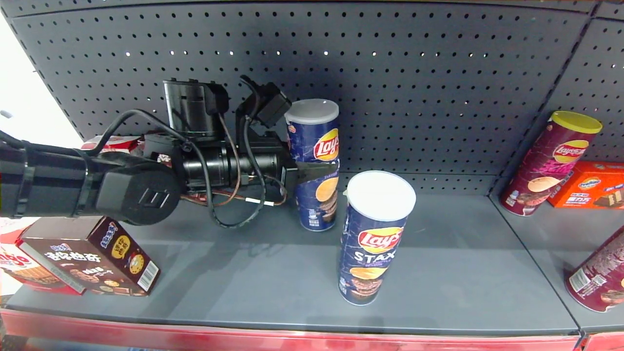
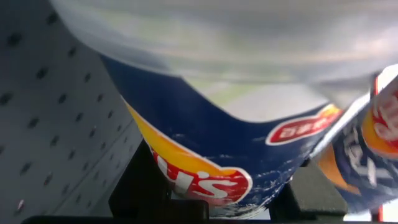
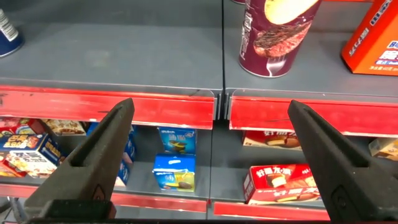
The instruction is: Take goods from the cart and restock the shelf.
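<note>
Head view: the left gripper is clamping the rear blue chip can, which is held upright just above the shelf, behind the front blue chip can; white lids are covering both, hiding the contents. Left wrist view: its fingers are flanking that can. Right wrist view: the right gripper is hanging spread wide, facing a purple can.

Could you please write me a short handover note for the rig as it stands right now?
Left gripper: jaws shut on the rear blue can, upright by the pegboard, base just off the shelf.
Right gripper: open, holding nothing, facing the shelf's red front edge.
Done: front blue can stands on the shelf.
Left to do: release the rear blue can, then probably fetch more goods from the cart.
</note>
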`<state>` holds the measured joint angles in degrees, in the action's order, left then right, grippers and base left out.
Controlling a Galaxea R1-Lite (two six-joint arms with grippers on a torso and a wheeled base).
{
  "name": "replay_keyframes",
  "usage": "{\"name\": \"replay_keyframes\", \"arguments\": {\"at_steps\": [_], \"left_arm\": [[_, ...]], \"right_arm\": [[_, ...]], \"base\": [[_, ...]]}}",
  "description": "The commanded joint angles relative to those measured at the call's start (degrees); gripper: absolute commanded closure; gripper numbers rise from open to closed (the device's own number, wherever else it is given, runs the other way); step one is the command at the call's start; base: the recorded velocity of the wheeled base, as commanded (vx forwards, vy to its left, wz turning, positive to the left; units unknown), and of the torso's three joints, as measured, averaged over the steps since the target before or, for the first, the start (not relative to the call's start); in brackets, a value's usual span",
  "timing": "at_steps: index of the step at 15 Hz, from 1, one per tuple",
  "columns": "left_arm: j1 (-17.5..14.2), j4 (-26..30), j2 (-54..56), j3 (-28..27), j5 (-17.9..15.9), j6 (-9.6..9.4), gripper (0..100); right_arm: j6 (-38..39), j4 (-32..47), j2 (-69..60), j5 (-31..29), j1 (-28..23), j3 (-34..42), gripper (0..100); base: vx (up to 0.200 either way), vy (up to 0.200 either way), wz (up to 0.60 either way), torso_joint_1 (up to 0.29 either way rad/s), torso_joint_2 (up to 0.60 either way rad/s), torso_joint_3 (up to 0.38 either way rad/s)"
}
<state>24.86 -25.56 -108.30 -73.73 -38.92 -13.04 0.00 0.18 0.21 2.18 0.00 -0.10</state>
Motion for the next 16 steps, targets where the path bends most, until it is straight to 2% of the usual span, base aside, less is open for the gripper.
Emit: {"name": "replay_keyframes", "arguments": {"at_steps": [1,10,13,16], "left_arm": [[0.72,-0.45,-2.18,-0.71,-0.1,-0.05,100],[0.9,-5.02,-7.8,-3.7,-0.36,-0.23,100],[0.9,-6.69,-9.03,-3.79,-0.36,-1.37,100],[0.9,-6.69,-9.56,-3.62,-0.71,-3.39,100]], "right_arm": [[0.0,-0.01,-0.03,0.02,0.0,0.01,0],[0.09,-0.01,-0.03,0.02,0.0,0.01,0],[0.09,-0.01,-0.03,0.02,0.0,0.01,0],[0.0,-0.01,-0.03,0.02,0.0,0.01,0]], "base": [[0.0,0.0,0.0,0.0,0.0,0.0],[0.0,0.0,0.0,0.0,0.0,0.0],[0.0,0.0,0.0,0.0,0.0,0.0],[0.0,0.0,0.0,0.0,0.0,0.0]]}}
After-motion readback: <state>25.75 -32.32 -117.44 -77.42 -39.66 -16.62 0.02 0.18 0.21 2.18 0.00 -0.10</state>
